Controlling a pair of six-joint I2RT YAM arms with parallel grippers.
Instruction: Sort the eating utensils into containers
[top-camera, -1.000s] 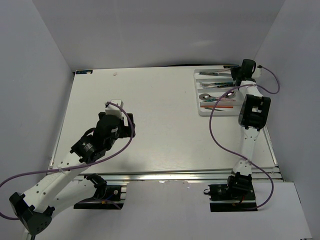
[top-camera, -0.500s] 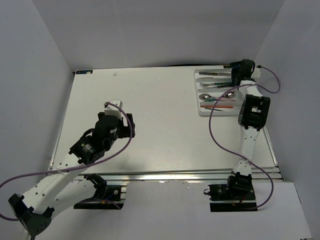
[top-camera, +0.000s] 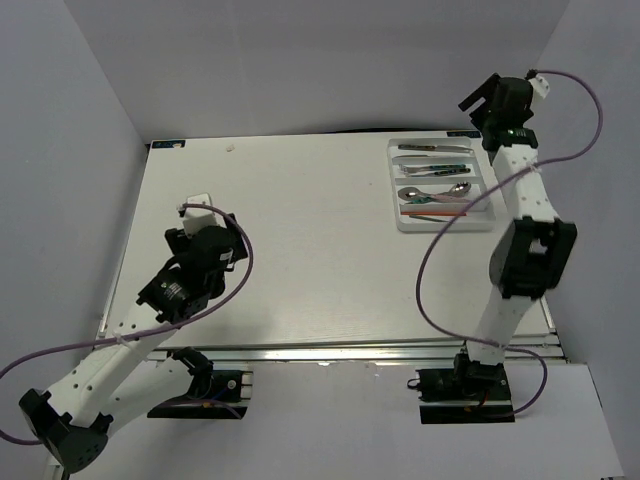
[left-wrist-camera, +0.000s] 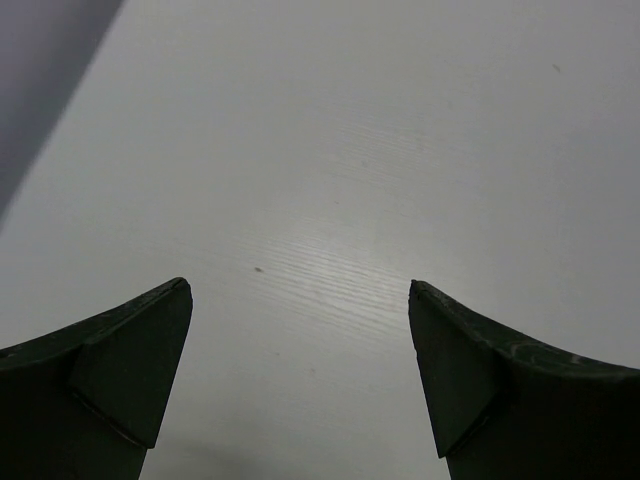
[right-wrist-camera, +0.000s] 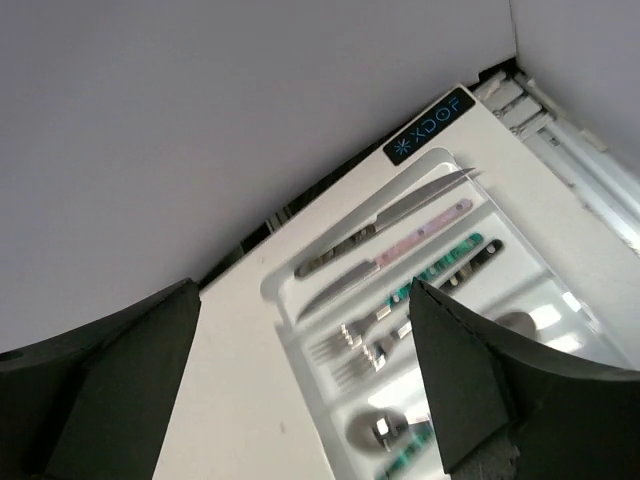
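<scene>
The white tray (top-camera: 392, 190) sits at the table's far right, its long compartments the containers. Inside lie utensils: knives (top-camera: 432, 148) at the back, forks (top-camera: 430, 168), spoons (top-camera: 436, 191), and an orange stick (top-camera: 438, 213) at the front. My right gripper (top-camera: 475, 103) hangs open and empty above the tray's far edge. Its wrist view looks down on the tray rim (right-wrist-camera: 278, 291), the knives (right-wrist-camera: 400, 215), forks (right-wrist-camera: 365, 345) and a spoon (right-wrist-camera: 372, 430), past the open right gripper (right-wrist-camera: 302, 290). My left gripper (top-camera: 205, 232) stands open over bare table on the left, the left gripper (left-wrist-camera: 298, 285) holding nothing.
White walls close in the table on the left, back and right. A black label (right-wrist-camera: 432, 125) marks the table's far right corner. Purple cables loop beside both arms. The right arm's forearm (top-camera: 525, 255) rises next to the tray's right side.
My right gripper has lifted from over the tray and drawn back toward the rear wall, jaws now wide. My left gripper has shifted to the left over the table.
</scene>
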